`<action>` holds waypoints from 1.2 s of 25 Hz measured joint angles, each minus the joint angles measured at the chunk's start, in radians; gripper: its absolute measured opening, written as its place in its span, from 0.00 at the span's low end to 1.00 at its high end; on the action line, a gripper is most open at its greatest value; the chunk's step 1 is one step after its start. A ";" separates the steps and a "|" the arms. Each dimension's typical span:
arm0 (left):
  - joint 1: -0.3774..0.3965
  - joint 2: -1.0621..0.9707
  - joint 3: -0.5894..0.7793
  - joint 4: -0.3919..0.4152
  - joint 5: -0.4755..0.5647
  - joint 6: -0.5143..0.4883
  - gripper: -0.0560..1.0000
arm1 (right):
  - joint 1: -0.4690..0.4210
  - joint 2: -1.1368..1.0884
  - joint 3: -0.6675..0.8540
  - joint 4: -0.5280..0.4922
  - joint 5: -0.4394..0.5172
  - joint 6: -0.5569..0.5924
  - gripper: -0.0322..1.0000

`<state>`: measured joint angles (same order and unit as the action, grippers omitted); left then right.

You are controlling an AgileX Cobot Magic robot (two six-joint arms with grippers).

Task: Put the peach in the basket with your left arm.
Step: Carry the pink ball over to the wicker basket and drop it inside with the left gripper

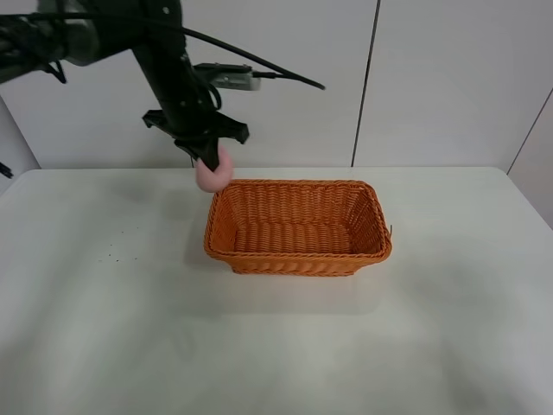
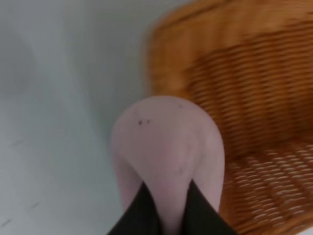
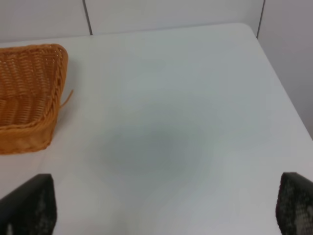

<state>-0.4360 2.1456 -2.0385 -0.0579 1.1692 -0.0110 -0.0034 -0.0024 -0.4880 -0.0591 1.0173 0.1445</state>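
Pinched in my left gripper (image 2: 166, 223), between two black fingers (image 2: 142, 218), the peach (image 2: 168, 156) is hanging in the air, clear of the table (image 1: 104, 285). I am holding it at the far left corner of the basket (image 1: 298, 259), about over the rim and not yet over the hollow. With the basket's long axis running across the table, its open middle is lying to my right and slightly forward. My right gripper (image 3: 161, 208) is idling, spread wide, apart from the basket's other end.

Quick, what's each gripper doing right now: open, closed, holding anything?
Left gripper: closed on the peach.
Right gripper: open, holding nothing.
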 joint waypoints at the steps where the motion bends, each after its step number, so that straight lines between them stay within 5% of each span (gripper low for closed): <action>1: -0.029 0.022 -0.020 -0.001 0.000 -0.002 0.17 | 0.000 0.000 0.000 0.000 0.000 0.000 0.70; 8: -0.170 0.156 -0.104 -0.009 -0.022 -0.007 0.17 | 0.000 0.000 0.000 0.000 0.000 0.000 0.70; 16: -0.192 0.269 -0.105 -0.014 -0.082 0.024 0.18 | 0.000 0.000 0.000 0.000 0.000 0.000 0.70; 18: -0.192 0.273 -0.104 -0.013 -0.088 0.028 0.26 | 0.000 0.000 0.000 0.000 0.000 0.000 0.70; 24: -0.192 0.271 -0.104 -0.014 -0.060 0.028 0.78 | 0.000 0.000 0.000 0.000 0.000 0.000 0.70; 30: -0.192 0.254 -0.135 -0.005 -0.001 0.028 0.85 | 0.000 0.000 0.000 0.000 0.000 0.000 0.70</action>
<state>-0.6279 2.3996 -2.1735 -0.0627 1.1685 0.0169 -0.0034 -0.0024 -0.4880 -0.0591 1.0173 0.1445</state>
